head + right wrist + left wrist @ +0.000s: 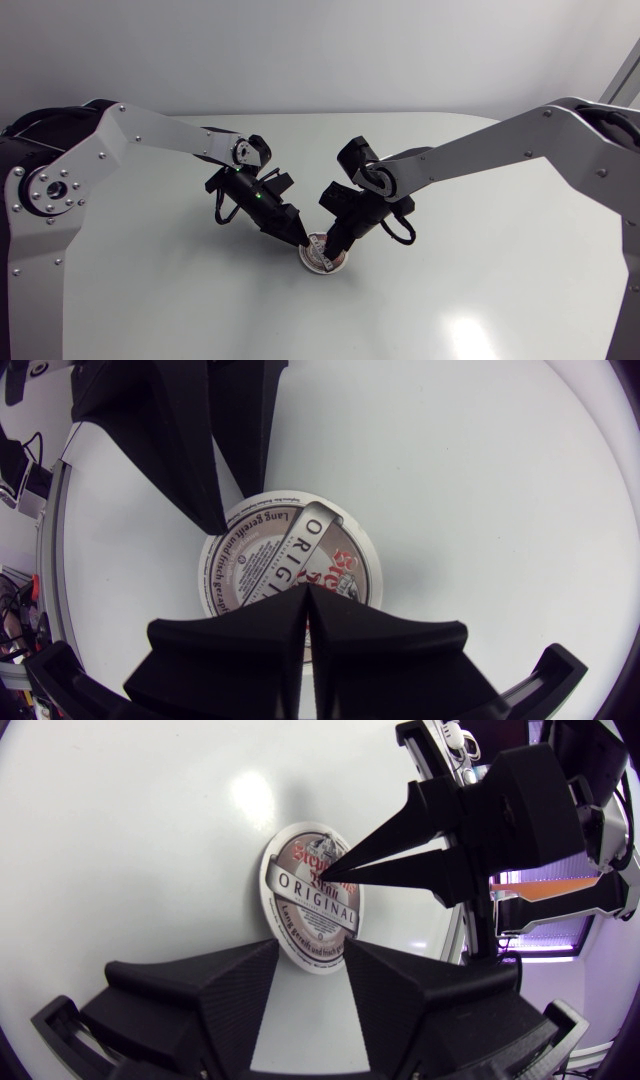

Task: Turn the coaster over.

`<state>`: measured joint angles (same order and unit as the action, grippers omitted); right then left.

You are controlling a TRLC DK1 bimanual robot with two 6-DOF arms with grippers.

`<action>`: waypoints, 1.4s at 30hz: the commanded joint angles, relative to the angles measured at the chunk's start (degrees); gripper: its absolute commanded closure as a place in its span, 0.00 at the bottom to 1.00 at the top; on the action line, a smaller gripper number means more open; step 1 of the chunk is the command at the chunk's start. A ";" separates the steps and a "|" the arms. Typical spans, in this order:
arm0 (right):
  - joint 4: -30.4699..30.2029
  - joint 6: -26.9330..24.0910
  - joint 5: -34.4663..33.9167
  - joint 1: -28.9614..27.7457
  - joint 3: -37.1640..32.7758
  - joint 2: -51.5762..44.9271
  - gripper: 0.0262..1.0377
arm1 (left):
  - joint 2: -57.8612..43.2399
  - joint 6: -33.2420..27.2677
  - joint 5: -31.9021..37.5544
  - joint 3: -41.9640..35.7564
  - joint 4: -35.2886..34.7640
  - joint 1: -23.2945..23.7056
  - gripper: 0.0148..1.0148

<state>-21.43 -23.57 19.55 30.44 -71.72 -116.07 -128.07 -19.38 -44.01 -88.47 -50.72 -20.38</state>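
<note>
So the round printed coaster [322,256] is lying flat, print side up, on the white table [480,270], roughly mid-table toward the front, and both arms are crowded right over it. The right gripper [334,245] has its jaws pinched together into one point, with nothing between them, and that point sits on the coaster's printed face. The left gripper [300,238] is on the opposite side with its jaws spread apart, tips right at the coaster's rim.
</note>
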 commanded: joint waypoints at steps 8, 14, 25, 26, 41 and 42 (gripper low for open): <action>-0.37 -0.07 0.49 0.59 3.52 -1.17 0.98 | -2.53 2.06 -4.16 -3.56 1.06 -2.82 0.76; -0.28 -0.16 0.49 0.59 3.78 -1.26 0.98 | -3.59 2.68 -4.24 -4.17 1.41 -3.79 0.74; -0.81 -0.16 0.49 0.94 3.70 -0.38 0.98 | -4.82 3.29 -3.10 -4.61 2.29 -3.09 0.74; -0.89 0.02 0.49 1.03 3.70 -0.21 0.98 | -4.56 3.29 -2.92 -4.61 2.55 -2.91 0.74; -3.09 0.28 0.66 1.82 3.61 6.47 0.98 | 4.58 -0.14 -0.55 -0.13 1.68 4.30 0.74; -3.62 -0.07 0.66 1.56 4.58 8.14 0.98 | 5.29 -0.31 -0.11 0.49 1.68 4.56 0.74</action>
<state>-23.62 -23.40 19.97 32.27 -69.36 -112.03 -125.49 -18.33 -44.36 -90.04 -48.45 -15.97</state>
